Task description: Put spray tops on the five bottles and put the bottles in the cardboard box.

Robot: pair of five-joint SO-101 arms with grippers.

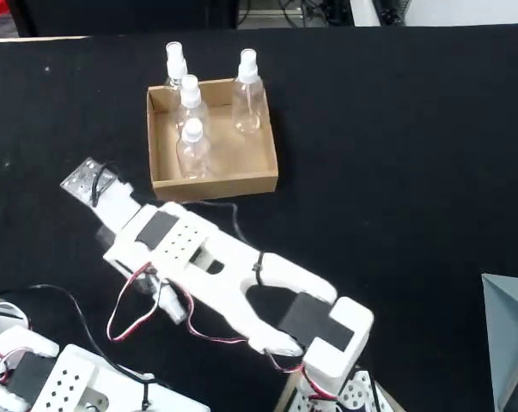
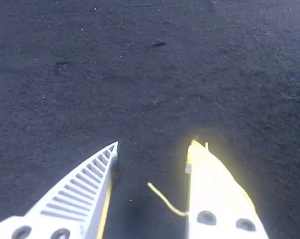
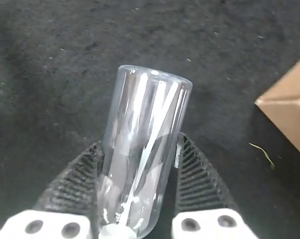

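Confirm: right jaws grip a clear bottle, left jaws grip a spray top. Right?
Not quite. The left jaws are open and empty above the black table, per the left wrist view. The right jaws do grip a clear bottle.

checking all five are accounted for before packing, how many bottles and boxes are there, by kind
bottles with white spray tops, in or at the box: 4
clear bottle held in the right claw: 1
cardboard box: 1
total: 6 things, 5 of them bottles
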